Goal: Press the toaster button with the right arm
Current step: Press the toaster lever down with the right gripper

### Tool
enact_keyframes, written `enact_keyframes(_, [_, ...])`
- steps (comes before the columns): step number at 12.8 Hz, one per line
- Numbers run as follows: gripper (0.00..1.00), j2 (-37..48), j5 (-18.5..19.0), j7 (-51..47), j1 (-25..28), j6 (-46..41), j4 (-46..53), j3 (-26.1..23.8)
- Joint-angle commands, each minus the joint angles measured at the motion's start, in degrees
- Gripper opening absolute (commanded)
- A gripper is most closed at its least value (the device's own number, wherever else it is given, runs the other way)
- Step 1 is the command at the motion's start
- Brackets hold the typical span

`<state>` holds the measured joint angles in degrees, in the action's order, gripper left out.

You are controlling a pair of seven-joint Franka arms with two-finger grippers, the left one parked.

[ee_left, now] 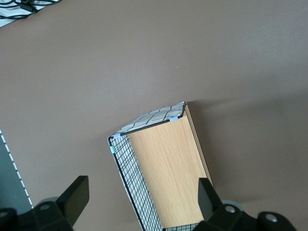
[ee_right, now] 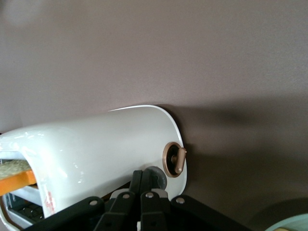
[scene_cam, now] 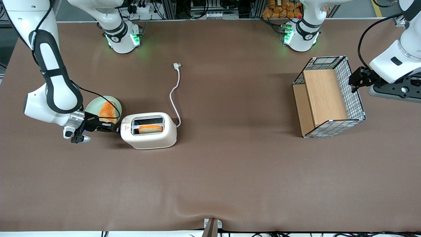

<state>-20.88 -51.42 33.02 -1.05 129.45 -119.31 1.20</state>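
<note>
The white toaster (scene_cam: pixel 154 140) stands on the brown table with a slice of toast (scene_cam: pixel 150 129) in the slot nearer the front camera. The right arm's gripper (scene_cam: pixel 115 129) is level with the toaster's narrow end, by the red mark (scene_cam: pixel 127 126). In the right wrist view the gripper (ee_right: pixel 142 175) is shut, fingers together, with its tips against the grey button (ee_right: pixel 159 178) on the toaster's end (ee_right: pixel 106 149). A bronze knob (ee_right: pixel 174 160) sits just beside the button. In the front view the gripper hides the button.
A pale green bowl (scene_cam: pixel 93 104) holding an orange food piece (scene_cam: pixel 106 112) sits close by the gripper, farther from the front camera. The toaster's white cord and plug (scene_cam: pixel 177 65) trail away. A wire-and-wood basket (scene_cam: pixel 329 98) lies toward the parked arm's end.
</note>
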Motion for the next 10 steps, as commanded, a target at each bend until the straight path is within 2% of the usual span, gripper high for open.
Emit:
enact_keyframes(1, [0.00,-2.41,-1.05,3.36,-0.71,2.21,-0.22,-0.41])
enact_keyframes(10, [0.00,-4.96,-1.49,4.68,-0.54,4.84,-0.13,-0.50])
